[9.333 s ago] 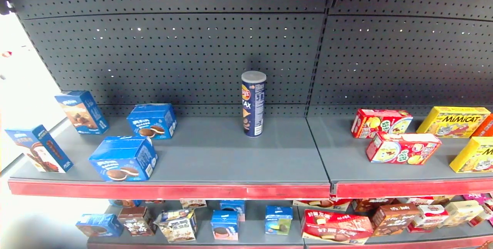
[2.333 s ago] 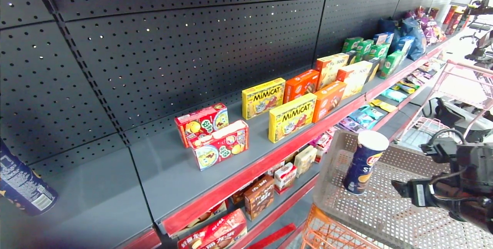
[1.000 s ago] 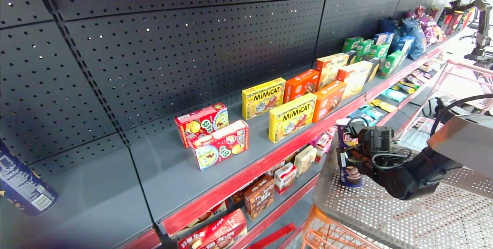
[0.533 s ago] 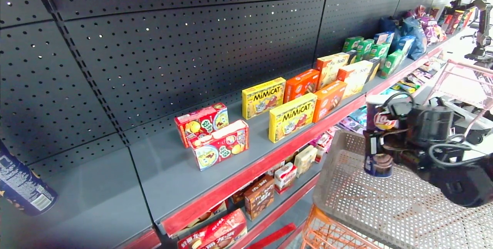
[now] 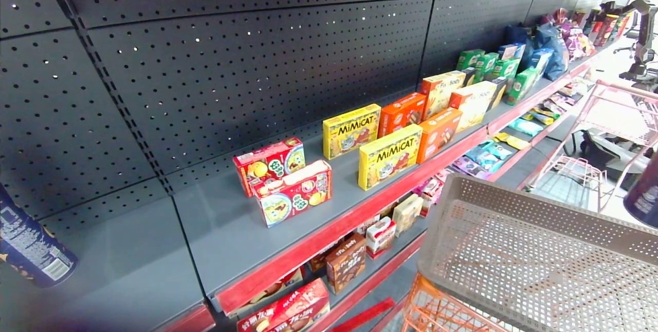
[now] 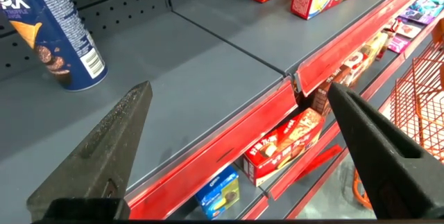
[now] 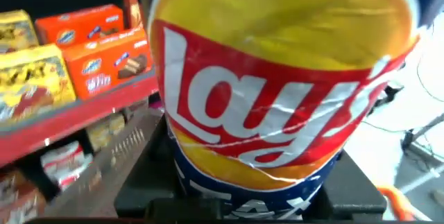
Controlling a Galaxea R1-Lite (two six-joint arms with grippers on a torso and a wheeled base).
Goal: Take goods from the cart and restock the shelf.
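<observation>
Left gripper hangs empty with its two dark fingers spread wide apart, while right gripper clamps the chip can close before its wrist, at 3 o'clock in the head view.

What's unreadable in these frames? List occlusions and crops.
Held can: head view's right edge crops all but one end.
Shelf can: top cut off by head view's left edge, likewise by the left wrist view's edge.
Cart basket: near side cut off by head view's bottom edge.
Far shelf goods: too small to identify, head view.
</observation>
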